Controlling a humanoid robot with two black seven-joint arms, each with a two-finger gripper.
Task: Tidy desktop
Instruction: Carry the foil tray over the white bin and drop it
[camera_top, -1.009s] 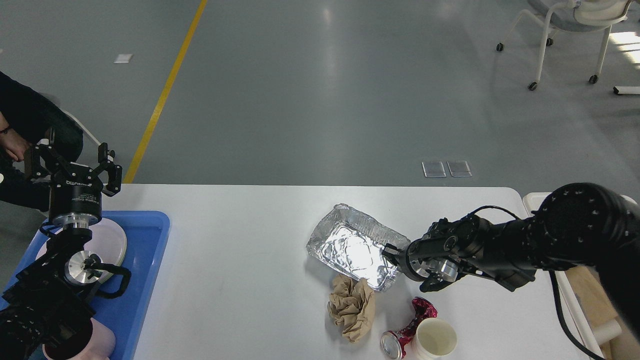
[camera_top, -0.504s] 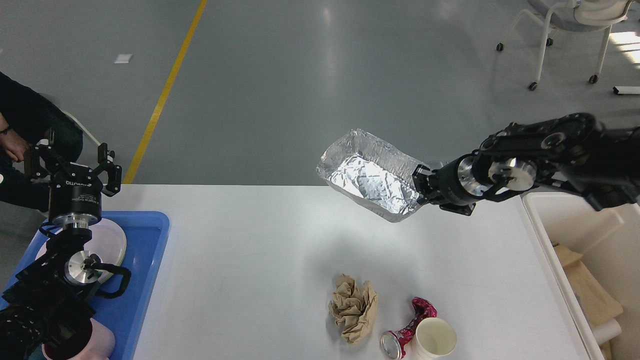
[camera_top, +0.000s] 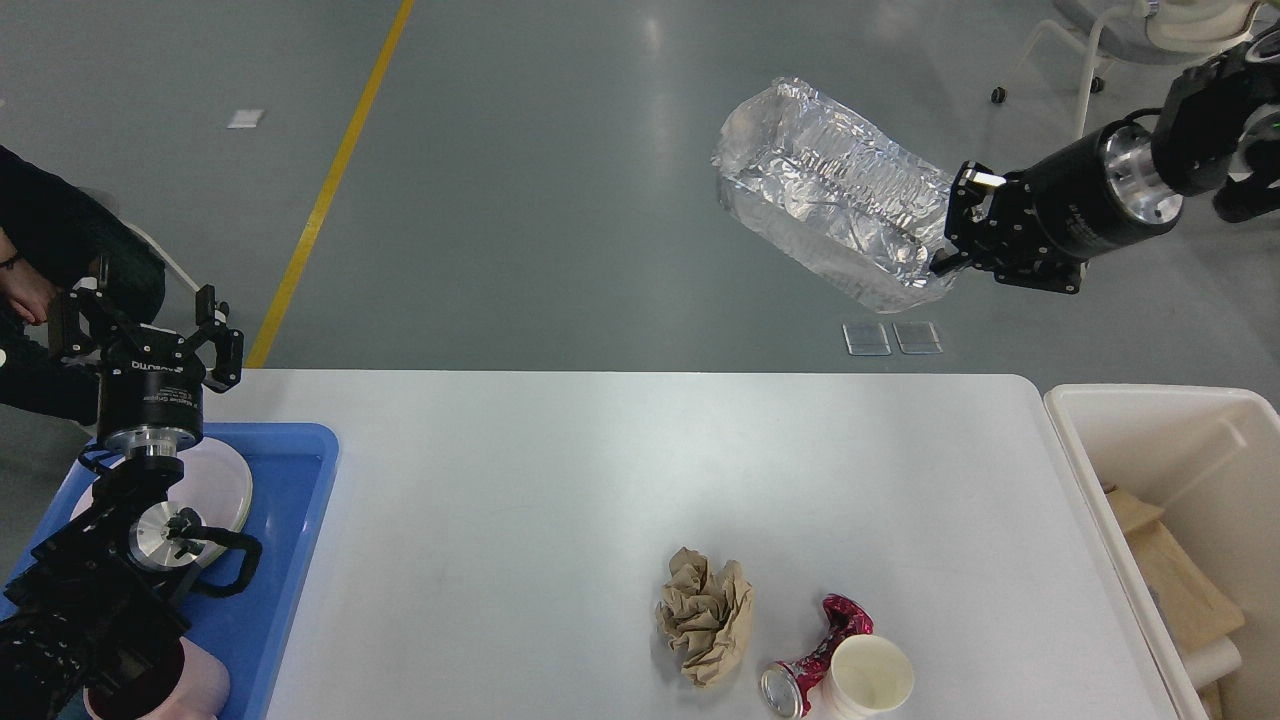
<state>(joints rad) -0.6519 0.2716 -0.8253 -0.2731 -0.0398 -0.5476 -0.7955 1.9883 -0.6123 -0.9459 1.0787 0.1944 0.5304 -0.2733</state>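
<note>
— What had moved? Higher and rightward went the foil tray (camera_top: 835, 190), pinched at its end by the right gripper (camera_top: 958, 232).
— And the left gripper (camera_top: 145, 318)?
— Spread, above the blue tray (camera_top: 290, 520) at the desktop (camera_top: 560, 500)'s left edge.

The right pincer (camera_top: 950, 235) has carried the foil tray (camera_top: 830, 190) up off the desktop (camera_top: 560, 500), high and rightward.
</note>
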